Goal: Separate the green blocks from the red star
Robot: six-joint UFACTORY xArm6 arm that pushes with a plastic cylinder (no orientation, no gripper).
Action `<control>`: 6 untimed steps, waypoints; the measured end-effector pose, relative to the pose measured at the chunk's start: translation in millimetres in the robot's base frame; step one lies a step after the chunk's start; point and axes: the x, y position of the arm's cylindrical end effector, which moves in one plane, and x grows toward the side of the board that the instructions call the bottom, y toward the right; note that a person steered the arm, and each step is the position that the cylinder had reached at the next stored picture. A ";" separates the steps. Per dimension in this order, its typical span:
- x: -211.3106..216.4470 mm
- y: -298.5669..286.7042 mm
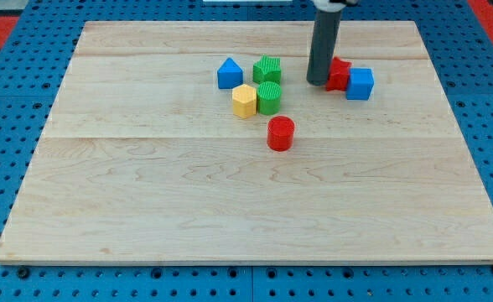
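Only 1 view existed. It looked down from above and in front, tilted toward the view's top, far enough back that the whole wooden surface [246, 218] fit, with blue pegboard [3, 126] bordering it.

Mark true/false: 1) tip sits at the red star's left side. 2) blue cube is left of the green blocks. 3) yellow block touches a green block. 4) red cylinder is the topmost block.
1) True: my tip is against the view's left side of the red star.
2) False: the blue cube is right of the red star; the other blue block is left of the green blocks.
3) True: yellow block adjoins the lower green one.
4) False: red cylinder is lowest.
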 end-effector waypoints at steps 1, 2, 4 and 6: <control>-13.1 -9.2; -13.1 -22.3; -0.3 -34.0; -0.4 -105.1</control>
